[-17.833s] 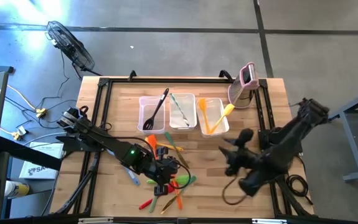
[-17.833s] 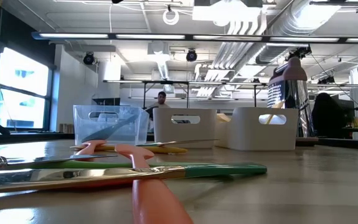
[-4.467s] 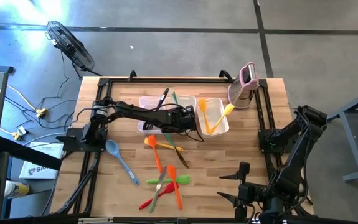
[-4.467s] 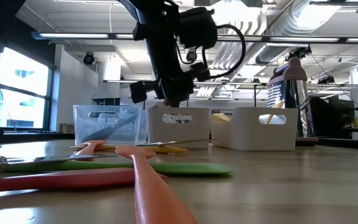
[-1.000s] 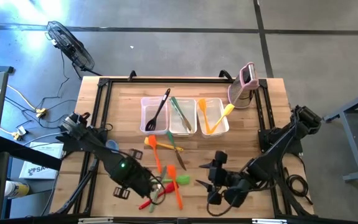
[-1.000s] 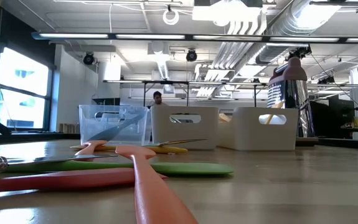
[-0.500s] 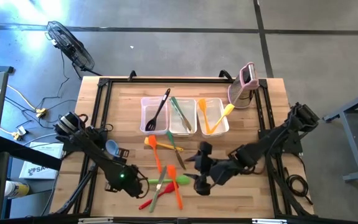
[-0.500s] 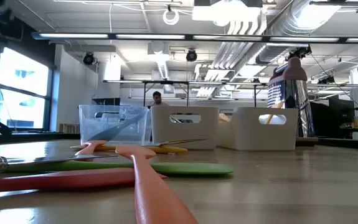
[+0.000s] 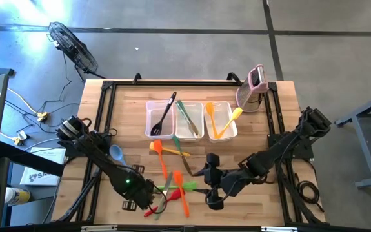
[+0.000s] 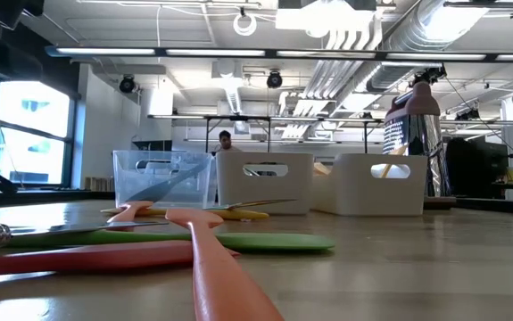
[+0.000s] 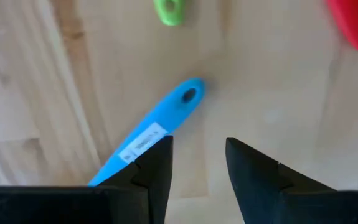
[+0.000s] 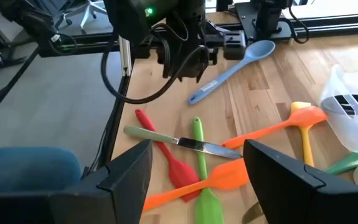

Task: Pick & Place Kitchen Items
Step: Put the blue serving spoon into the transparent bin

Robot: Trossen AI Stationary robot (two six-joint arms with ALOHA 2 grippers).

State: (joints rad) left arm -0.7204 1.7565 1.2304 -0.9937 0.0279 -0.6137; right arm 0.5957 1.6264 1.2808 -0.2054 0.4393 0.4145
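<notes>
Utensils point(image 9: 172, 183) lie loose on the surface point(image 9: 262, 129), so the left gripper hovers close above and the right one higher up, left fingers point(image 11: 150, 165) part-open by the blue spoon point(image 11: 154, 130), right fingers point(image 12: 278, 168) wide, neither holding anything.

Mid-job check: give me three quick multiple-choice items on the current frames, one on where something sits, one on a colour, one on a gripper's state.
1. Which tub holds the black utensil?
A. leftmost tub
B. middle tub
C. rightmost tub

2. What colour is the spoon handle lying on the table just ahead of the left gripper?
A. red
B. green
C. blue

3. How is the right gripper set?
A. shut on an orange spatula
B. open, holding nothing
C. shut with nothing in it

Answers:
1. A, since the high view shows the black utensil leaning in the tub on the left arm's side.
2. C, since the left wrist view shows a blue handle with a hanging hole beside the fingers.
3. B, since the right wrist view shows its fingers spread wide above the utensils, gripping none.
</notes>
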